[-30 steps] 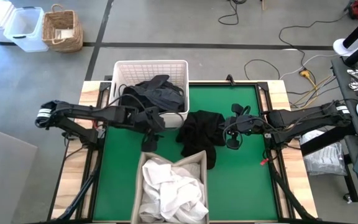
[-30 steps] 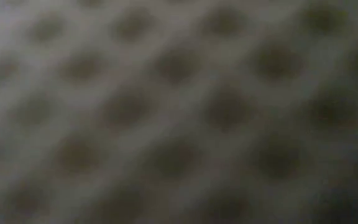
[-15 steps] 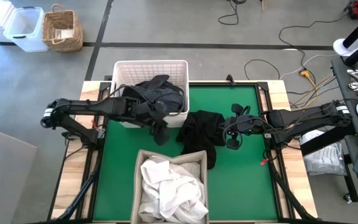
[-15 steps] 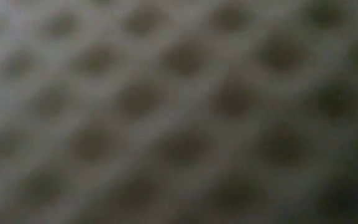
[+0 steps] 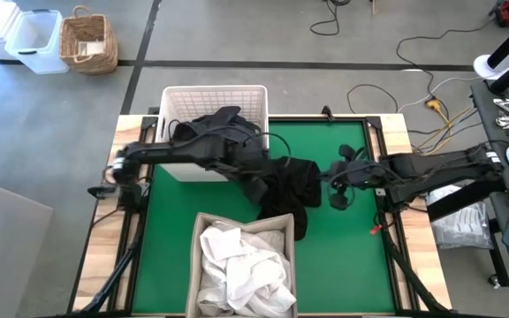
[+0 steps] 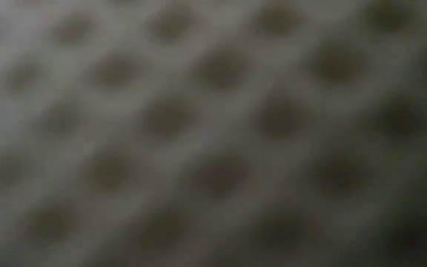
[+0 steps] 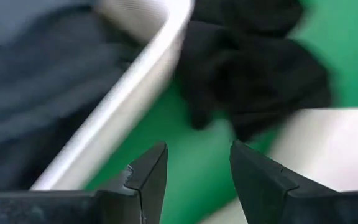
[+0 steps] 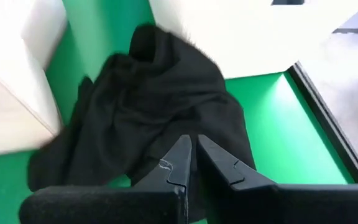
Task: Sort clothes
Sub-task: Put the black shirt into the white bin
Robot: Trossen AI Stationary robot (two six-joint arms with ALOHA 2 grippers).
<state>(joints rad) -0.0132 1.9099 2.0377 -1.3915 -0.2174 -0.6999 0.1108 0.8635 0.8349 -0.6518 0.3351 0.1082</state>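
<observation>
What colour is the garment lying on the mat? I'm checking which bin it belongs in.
Black garment, clearest in the right wrist view.

The black garment [image 8: 160, 106] just ahead of the right arm's closed jaws is soft, matt cloth, rumpled into folds, and it lies on a smooth, flat green mat [image 5: 343, 252]. The basket [image 7: 135, 93] beside the left arm's parted jaws is white plastic with a smooth, faintly glossy rim, and the dark clothes [image 5: 224, 132] in it look like dull, creased fabric. The white clothes [image 5: 241, 265] are crumpled cloth, and the surface [image 5: 131, 128] shows pale bare wood at its edges.
</observation>
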